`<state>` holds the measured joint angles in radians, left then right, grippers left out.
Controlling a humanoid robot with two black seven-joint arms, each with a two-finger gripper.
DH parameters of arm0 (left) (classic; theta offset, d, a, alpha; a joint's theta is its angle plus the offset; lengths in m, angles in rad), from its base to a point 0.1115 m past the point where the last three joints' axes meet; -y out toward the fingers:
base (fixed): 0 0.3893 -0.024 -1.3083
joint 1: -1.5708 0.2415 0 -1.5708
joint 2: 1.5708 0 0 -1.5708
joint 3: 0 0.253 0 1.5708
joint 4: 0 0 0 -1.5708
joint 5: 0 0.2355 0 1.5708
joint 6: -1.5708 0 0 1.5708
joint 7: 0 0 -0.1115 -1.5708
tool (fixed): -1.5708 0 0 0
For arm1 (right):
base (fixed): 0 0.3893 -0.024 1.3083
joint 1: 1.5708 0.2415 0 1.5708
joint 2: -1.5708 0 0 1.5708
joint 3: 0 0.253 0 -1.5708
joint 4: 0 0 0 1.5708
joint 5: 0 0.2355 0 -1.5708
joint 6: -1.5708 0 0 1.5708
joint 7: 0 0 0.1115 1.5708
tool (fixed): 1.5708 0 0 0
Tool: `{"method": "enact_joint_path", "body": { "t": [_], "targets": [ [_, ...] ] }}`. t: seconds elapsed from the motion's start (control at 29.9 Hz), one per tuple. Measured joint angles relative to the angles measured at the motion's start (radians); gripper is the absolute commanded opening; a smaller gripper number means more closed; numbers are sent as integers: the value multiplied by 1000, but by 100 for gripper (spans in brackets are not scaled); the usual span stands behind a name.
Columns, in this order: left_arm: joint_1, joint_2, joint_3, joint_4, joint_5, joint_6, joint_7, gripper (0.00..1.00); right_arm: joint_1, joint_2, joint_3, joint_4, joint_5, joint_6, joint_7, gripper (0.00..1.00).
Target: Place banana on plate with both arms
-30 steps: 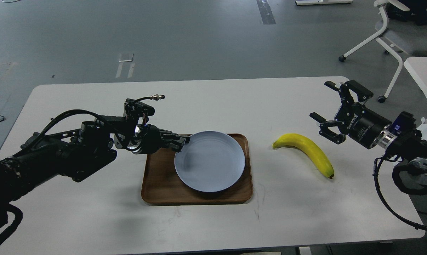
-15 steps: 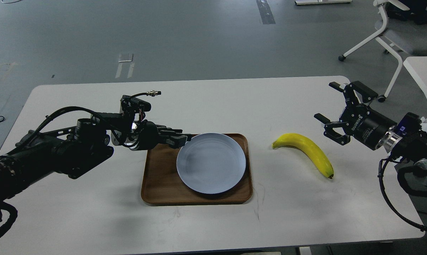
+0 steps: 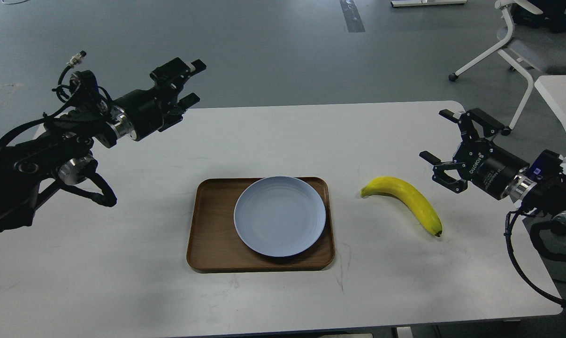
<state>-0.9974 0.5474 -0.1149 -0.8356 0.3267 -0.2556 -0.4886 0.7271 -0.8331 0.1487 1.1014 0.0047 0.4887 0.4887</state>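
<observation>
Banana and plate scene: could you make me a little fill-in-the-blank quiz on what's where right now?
1. The banana lies on the white ____, not on the plate.
2. The plate sits on a brown wooden ____.
3. The pincer nearest the banana is the ____ pincer, its fingers spread.
4. The left pincer holds ____.

Missing words: table; tray; right; nothing

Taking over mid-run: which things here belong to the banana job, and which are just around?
Job: banana, plate, left gripper, right gripper, both open and empty.
Around: wooden tray under the plate, table, office chair.
</observation>
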Motion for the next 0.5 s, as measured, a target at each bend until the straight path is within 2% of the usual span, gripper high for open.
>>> {"method": "enact_joint_path", "body": {
  "t": [0.17, 0.37, 0.5],
  "targets": [
    [132, 47, -73, 13, -198, -40, 0, 100, 0, 0, 0, -7, 0, 0, 0, 100],
    [304, 49, -313, 32, -246, -210, 0, 100, -3, -38, 13, -9, 0, 0, 0, 100],
    [347, 39, -411, 33, -247, -231, 0, 100, -7, -85, 33, -44, 2, 0, 0, 100]
  ]
}}
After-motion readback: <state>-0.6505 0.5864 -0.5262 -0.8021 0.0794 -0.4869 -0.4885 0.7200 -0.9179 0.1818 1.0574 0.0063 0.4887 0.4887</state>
